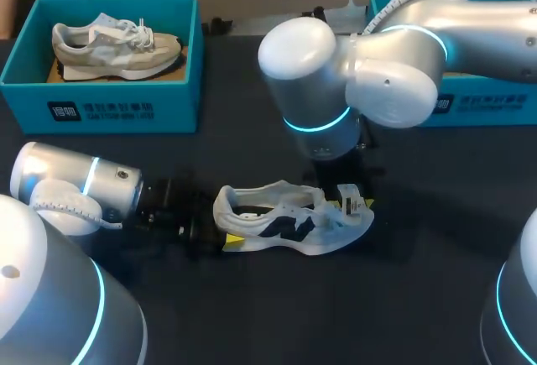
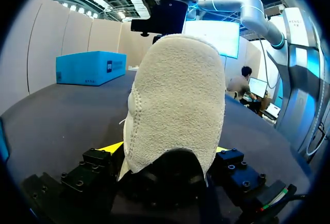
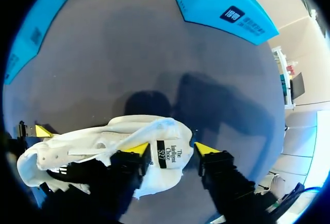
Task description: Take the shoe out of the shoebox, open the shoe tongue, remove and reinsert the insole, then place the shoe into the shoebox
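Left gripper (image 2: 166, 149) pinches the heel of the white shoe (image 1: 294, 218). Shoe lies on the dark table (image 1: 419, 298), well apart from the blue shoebox (image 1: 126, 106). Right gripper (image 3: 171, 149) is spread, fingertips (image 3: 136, 148) astride the tongue (image 3: 175, 135).

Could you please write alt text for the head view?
A white sneaker sits on the dark table, its heel clamped by the left gripper, the right gripper at its tongue. Behind, a blue shoebox holds a beige sneaker.
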Tool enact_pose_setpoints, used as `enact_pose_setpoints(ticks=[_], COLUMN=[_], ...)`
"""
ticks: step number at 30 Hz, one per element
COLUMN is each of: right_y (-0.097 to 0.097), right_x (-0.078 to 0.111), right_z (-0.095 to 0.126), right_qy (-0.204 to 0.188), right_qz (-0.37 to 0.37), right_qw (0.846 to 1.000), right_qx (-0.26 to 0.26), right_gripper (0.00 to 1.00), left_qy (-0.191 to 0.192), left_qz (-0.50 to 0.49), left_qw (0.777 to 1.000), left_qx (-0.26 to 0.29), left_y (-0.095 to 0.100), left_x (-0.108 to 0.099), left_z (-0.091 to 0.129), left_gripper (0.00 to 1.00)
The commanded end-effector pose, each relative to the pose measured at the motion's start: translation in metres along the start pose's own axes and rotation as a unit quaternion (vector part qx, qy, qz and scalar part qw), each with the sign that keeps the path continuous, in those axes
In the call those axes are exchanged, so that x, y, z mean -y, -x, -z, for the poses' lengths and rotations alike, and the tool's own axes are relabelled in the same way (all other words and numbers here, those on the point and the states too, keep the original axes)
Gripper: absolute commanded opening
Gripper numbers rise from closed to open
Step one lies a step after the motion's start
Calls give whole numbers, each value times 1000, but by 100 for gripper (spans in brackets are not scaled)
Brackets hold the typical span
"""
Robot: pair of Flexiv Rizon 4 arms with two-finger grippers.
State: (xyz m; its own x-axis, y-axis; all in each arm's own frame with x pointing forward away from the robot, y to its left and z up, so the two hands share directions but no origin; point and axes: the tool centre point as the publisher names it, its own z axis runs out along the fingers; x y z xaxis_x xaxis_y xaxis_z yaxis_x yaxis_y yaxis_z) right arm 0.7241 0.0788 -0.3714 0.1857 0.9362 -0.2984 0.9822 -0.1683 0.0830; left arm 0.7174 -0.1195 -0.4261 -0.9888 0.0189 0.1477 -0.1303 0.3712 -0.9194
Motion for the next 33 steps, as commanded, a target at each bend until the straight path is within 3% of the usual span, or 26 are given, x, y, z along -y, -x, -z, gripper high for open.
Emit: enact_pose_setpoints(ticks=[1, 15, 21, 26, 33], right_y=[3, 16, 15, 2, -23], right_x=[2, -8, -17, -24, -27], right_z=[12, 63, 88, 107, 133], right_qy=[12, 76, 111, 161, 183], right_qz=[0, 38, 107, 231, 356], right_qw=[1000, 996, 988, 960, 916], right_qx=[3, 0, 1, -9, -15], right_gripper=[100, 100, 100, 100, 100], left_qy=[1, 1, 1, 1, 1], left_qz=[0, 0, 0, 0, 0], left_qw=[1000, 1000, 1000, 1000, 1000], left_qx=[0, 0, 0, 0, 0], left_y=[2, 2, 2, 2, 2], left_x=[-2, -2, -2, -2, -2], left_z=[-2, -2, -2, -2, -2], left_gripper=[0, 0, 0, 0, 0])
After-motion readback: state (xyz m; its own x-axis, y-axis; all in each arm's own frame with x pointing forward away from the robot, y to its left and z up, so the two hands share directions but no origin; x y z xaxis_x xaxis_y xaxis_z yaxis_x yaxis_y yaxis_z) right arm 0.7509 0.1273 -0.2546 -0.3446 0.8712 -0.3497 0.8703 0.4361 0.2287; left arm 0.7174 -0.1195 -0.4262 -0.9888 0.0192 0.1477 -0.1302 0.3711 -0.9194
